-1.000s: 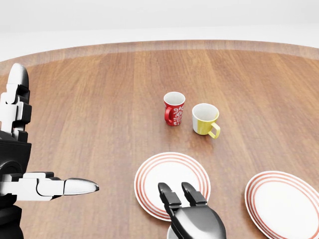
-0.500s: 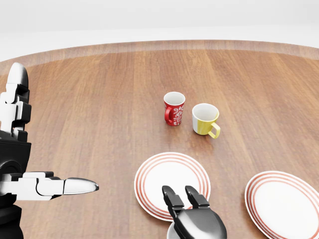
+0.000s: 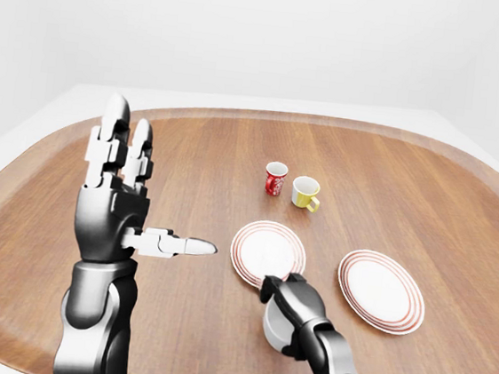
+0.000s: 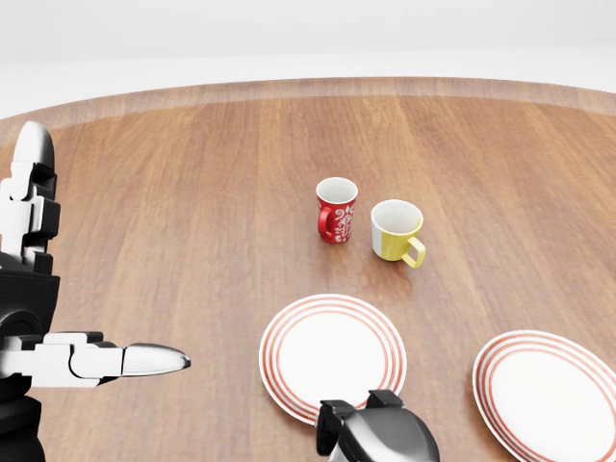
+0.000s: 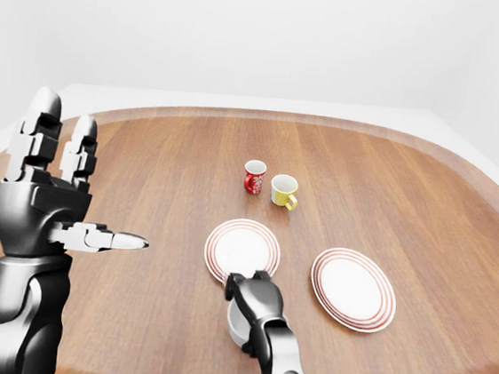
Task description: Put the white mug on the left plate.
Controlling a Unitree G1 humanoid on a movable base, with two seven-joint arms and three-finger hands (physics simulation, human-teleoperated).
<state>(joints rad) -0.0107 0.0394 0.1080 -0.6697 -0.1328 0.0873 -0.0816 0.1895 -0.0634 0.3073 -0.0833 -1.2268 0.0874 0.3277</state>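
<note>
Fingers curl down onto the mug at the near edge, just short of the left plate.

Over the last second my right hand has drawn back toward me in the head view; its two fingers, straight over the plate rim before, now fold round the white mug, so I judge the grasp is closing and the lift comes next. My left hand has not moved: raised, fingers spread, thumb out, holding nothing. Left plate lies bare just beyond the mug; right plate is bare too. Farther off, red mug and yellow mug stand upright, close together, both seemingly empty.
</note>
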